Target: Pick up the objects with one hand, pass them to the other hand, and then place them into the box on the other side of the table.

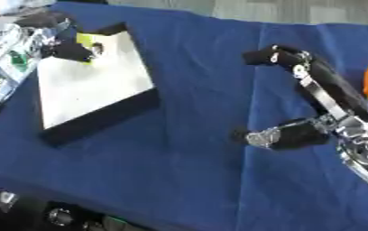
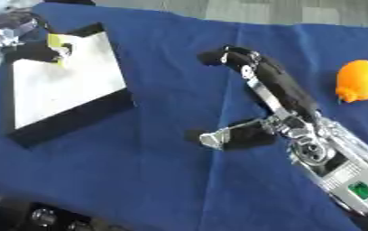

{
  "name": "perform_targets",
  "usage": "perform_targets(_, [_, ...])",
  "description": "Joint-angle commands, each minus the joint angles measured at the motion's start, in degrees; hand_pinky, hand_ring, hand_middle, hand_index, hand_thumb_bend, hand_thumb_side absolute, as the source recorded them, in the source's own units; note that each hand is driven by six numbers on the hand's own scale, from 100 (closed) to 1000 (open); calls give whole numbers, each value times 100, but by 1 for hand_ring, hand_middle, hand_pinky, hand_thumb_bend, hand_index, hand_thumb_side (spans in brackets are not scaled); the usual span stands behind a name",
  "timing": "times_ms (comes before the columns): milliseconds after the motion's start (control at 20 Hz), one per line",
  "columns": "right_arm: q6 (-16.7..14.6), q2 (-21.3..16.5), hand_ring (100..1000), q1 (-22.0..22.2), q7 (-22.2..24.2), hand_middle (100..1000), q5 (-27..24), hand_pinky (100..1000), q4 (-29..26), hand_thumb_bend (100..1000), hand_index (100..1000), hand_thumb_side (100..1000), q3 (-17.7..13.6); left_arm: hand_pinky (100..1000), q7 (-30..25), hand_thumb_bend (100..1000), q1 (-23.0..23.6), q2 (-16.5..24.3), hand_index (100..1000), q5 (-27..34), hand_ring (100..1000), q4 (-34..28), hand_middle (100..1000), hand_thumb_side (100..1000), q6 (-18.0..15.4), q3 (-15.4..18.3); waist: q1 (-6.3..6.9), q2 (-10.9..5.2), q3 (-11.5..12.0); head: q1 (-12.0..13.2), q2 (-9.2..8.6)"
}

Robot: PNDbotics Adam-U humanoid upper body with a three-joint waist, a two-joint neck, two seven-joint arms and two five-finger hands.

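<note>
Table [image 2: 163,171] under blue cloth. Box [image 1: 92,85], white inside with black walls, sits at left. Right hand [image 2: 278,113] hovers above mid-table, fingers spread, empty. Left hand [image 1: 69,47] over box's far corner, fingers pinched on small yellow-green object [image 1: 85,39]. Orange fruit [image 2: 359,81] lies at right.

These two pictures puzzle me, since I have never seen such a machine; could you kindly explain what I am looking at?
Both pictures come from a stereo camera in a humanoid robot's head, looking down at a table under a blue cloth. The black and silver arms are its own. The left hand holds a small yellow-green object over a shallow box with a white inside and dark walls. The right hand hangs open over the cloth, holding nothing. An orange fruit lies on the cloth beyond it.
</note>
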Motion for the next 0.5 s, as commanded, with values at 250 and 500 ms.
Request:
perform_targets(250, [24,-111,789,-23,-30,727,-17,814,-117,699,839,270,-86,846,41,367,-65,142,934,-366,798,-85,868,938,-22,172,-40,-31,13,-39,-7])
perform_targets(500, [38,-117,788,-3,-40,726,-18,813,-117,699,838,270,-96,851,56,407,-66,139,934,-324,801,-121,869,681,-86,163,-37,-35,19,-40,-7])
